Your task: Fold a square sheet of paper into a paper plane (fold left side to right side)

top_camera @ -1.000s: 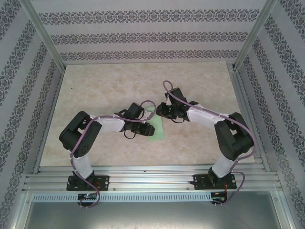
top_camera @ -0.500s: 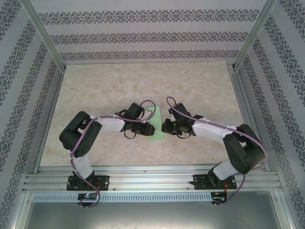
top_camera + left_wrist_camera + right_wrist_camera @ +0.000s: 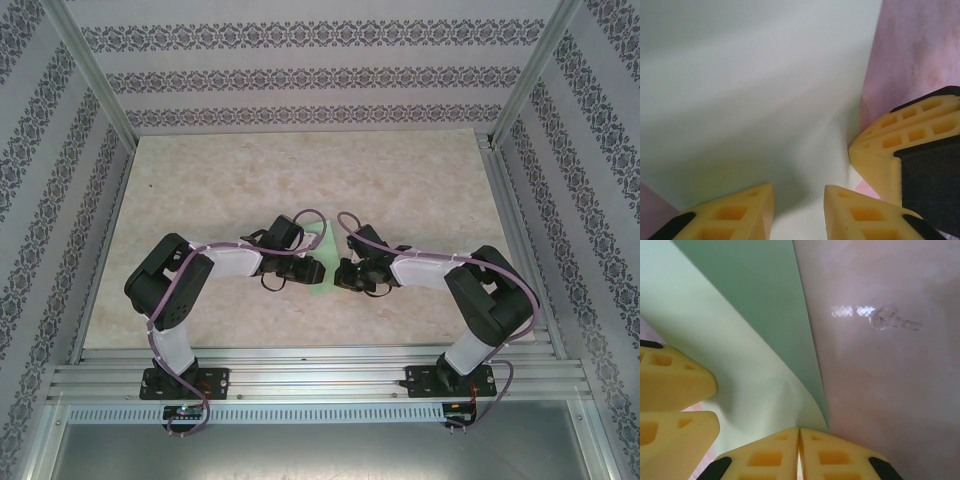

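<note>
The left end effector [image 3: 799,197], fingers slightly spread, sits on the thin pale mint-green square sheet of paper [image 3: 750,90] at mid-table. Just beside it, the right end effector [image 3: 799,435], fingers pressed together, pinches the paper's curled edge over the beige marbled table [image 3: 880,380].

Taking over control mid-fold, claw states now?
Left claw: open, over the square sheet of paper.
Right claw: closed on that sheet's edge.

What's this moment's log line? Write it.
right gripper: shut on sheet edge | left gripper: open over sheet | fold: curled over, uncreased
</note>
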